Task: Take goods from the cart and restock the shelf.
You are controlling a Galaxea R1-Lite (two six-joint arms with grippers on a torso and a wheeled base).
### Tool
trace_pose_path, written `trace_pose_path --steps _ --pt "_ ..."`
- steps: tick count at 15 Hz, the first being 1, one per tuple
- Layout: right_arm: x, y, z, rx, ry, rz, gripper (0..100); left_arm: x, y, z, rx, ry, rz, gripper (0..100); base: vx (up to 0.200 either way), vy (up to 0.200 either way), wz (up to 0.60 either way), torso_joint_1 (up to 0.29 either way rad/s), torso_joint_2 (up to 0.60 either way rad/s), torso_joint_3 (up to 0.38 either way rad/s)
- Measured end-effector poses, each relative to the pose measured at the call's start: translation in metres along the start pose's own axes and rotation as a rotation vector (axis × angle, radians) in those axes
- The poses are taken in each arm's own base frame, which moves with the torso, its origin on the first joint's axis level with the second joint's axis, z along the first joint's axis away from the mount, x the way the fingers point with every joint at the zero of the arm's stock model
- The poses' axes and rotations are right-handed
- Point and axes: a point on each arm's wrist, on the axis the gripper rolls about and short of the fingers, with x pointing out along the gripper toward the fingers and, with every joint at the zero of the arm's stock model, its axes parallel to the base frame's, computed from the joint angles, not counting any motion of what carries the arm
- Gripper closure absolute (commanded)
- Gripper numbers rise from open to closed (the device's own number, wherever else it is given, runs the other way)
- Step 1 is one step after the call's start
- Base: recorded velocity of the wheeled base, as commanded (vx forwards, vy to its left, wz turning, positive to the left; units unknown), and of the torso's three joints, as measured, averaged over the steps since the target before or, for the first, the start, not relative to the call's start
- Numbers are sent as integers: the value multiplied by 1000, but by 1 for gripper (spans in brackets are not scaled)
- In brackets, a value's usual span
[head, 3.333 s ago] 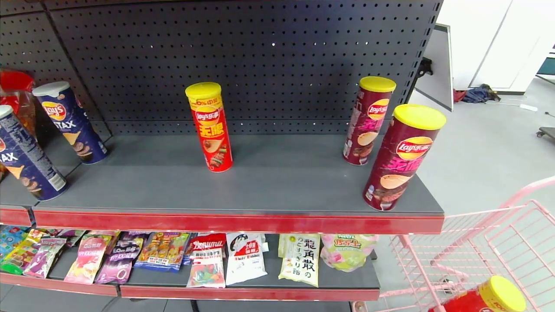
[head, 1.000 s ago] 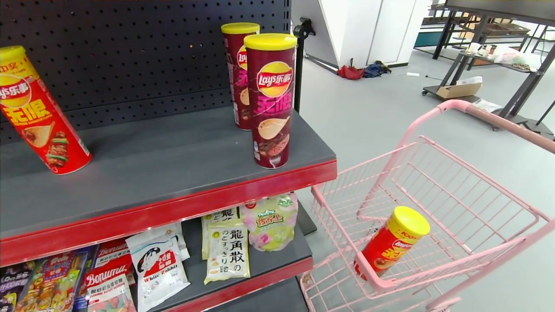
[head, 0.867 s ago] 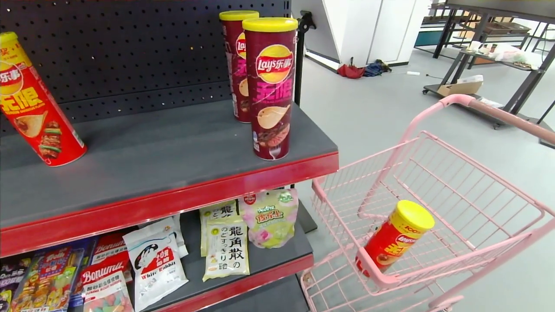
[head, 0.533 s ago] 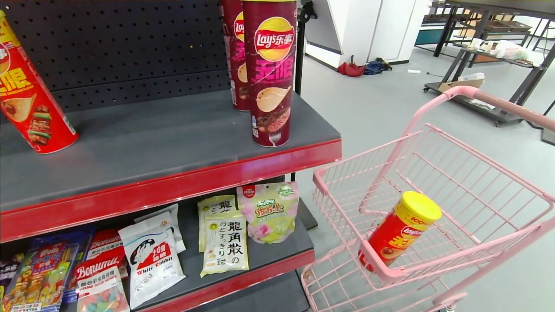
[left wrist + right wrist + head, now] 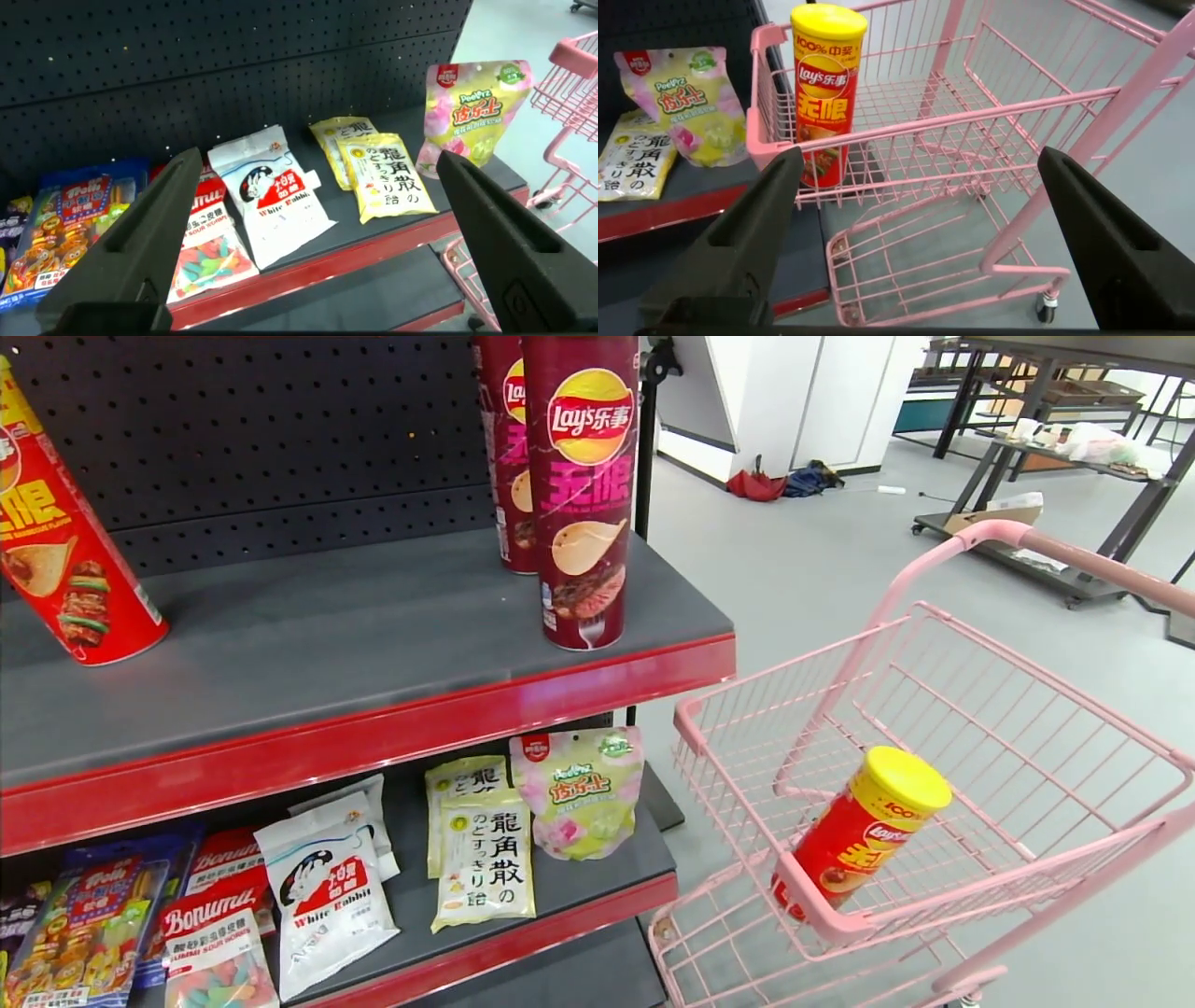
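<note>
Fingers spread wide with nothing between them on the left gripper (image 5: 318, 159), and the same on the right gripper (image 5: 920, 154). Just beyond the right one: red chip can (image 5: 827, 93), standing in the corner of the pink cart (image 5: 971, 117) nearest the shelf, at lower right in the head view. No pick begun, so this can's whole transfer is left to do.

Counted:
- One can in the cart.
- On the upper shelf (image 5: 327, 644), a second red can (image 5: 65, 569) at the left edge and two maroon cans (image 5: 581, 495) at top centre, one behind the other.
- On the lower shelf (image 5: 560, 887), two yellowish sachets (image 5: 485, 859), one pink-green pouch (image 5: 579, 793) and further packets toward lower left.
</note>
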Motion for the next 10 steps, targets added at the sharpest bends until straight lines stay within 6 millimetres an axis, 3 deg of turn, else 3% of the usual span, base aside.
trace_pose_path --steps 3,5,7,10 --pt "-2 0 19 30 -26 30 0 0 0 0 2 0 0 0 0 0 0 0 0 0" --pt "1 0 56 84 -28 49 0 0 0 0 3 0 -1 0 0 0 0 0 0 0" --pt "23 1 97 118 41 85 0 0 0 0 2 0 0 0 0 0 0 0 0 0" --pt "82 5 125 195 122 143 0 0 0 0 2 0 0 0 0 0 0 0 0 0"
